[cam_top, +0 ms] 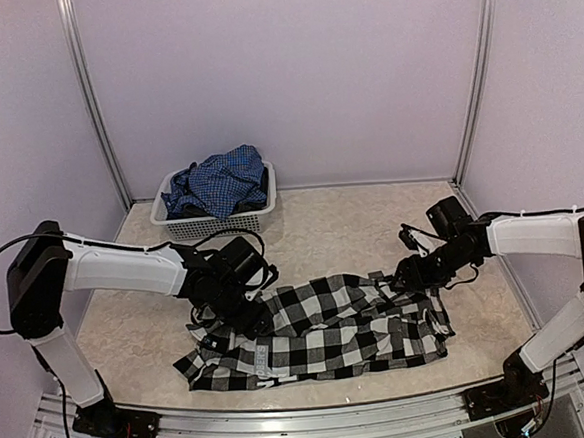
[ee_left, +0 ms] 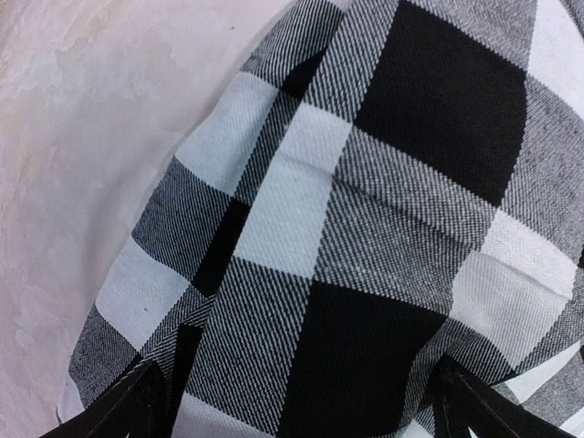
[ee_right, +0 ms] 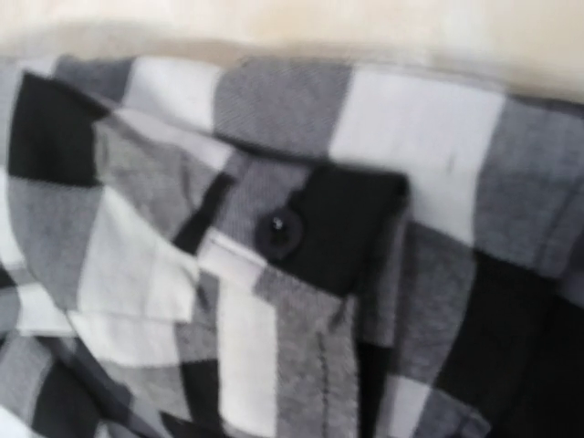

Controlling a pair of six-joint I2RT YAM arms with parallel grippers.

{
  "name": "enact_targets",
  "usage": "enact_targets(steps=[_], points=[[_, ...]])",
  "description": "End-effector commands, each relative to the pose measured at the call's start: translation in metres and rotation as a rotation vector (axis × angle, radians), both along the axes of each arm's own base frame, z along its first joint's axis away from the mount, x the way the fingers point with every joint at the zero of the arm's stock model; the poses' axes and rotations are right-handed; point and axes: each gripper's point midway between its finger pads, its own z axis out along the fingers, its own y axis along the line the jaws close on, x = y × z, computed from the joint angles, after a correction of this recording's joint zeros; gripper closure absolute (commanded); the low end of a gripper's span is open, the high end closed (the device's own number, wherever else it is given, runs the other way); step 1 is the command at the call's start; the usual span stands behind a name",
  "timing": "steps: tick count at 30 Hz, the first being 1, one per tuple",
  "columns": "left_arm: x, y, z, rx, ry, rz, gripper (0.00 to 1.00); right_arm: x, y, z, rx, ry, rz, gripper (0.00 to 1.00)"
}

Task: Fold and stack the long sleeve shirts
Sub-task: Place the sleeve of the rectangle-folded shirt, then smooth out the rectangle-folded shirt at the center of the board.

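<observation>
The black-and-white checked shirt [cam_top: 325,332] lies crumpled across the table near the front. My left gripper [cam_top: 240,311] is down on its left part. In the left wrist view the fingertips [ee_left: 146,392] stand wide apart with the checked cloth [ee_left: 365,228] bulging between them, so the gripper [ee_left: 299,372] is open. My right gripper [cam_top: 406,269] is at the shirt's upper right edge. The right wrist view is blurred and shows a cuff with a black button [ee_right: 278,230]; its fingers do not show. The blue fine-checked shirt [cam_top: 217,181] lies heaped in the basket.
The white mesh basket [cam_top: 212,225] stands at the back left against the rear wall. White walls with metal posts close in the table on three sides. Bare beige tabletop [cam_top: 343,230] lies behind the shirt.
</observation>
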Motion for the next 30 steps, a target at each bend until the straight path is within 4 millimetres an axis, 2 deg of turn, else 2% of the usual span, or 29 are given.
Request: enact_targets(steps=[1, 2, 4, 8, 13, 17, 22, 27, 30], points=[[0.0, 0.012, -0.013, 0.105, -0.024, 0.008, 0.04, 0.008, 0.009, 0.029, -0.051, -0.114, 0.039, 0.19], [0.001, 0.013, -0.013, 0.117, -0.034, 0.01, 0.04, 0.007, 0.013, 0.031, -0.062, -0.123, 0.051, 0.1], [0.005, 0.018, -0.013, 0.154, -0.062, 0.026, 0.03, 0.007, 0.019, 0.033, -0.089, -0.141, 0.067, 0.01], [0.008, 0.027, -0.018, 0.22, -0.082, 0.033, 0.01, 0.009, 0.036, 0.034, -0.071, -0.191, 0.116, 0.0], [0.005, 0.032, -0.024, 0.259, -0.074, 0.034, 0.01, 0.011, 0.038, 0.004, -0.105, -0.144, 0.142, 0.01], [-0.001, 0.037, -0.035, 0.29, -0.041, 0.026, 0.01, 0.011, 0.027, -0.02, -0.177, -0.113, 0.114, 0.01], [-0.011, 0.035, -0.047, 0.282, 0.022, 0.001, 0.01, 0.006, 0.003, -0.046, -0.292, -0.071, 0.045, 0.02], [-0.022, 0.033, -0.047, 0.243, 0.061, -0.029, 0.01, 0.0, -0.027, -0.06, -0.417, -0.044, -0.053, 0.02], [-0.022, 0.038, -0.048, 0.248, 0.065, -0.022, 0.01, -0.001, -0.033, -0.06, -0.44, -0.047, -0.077, 0.02]])
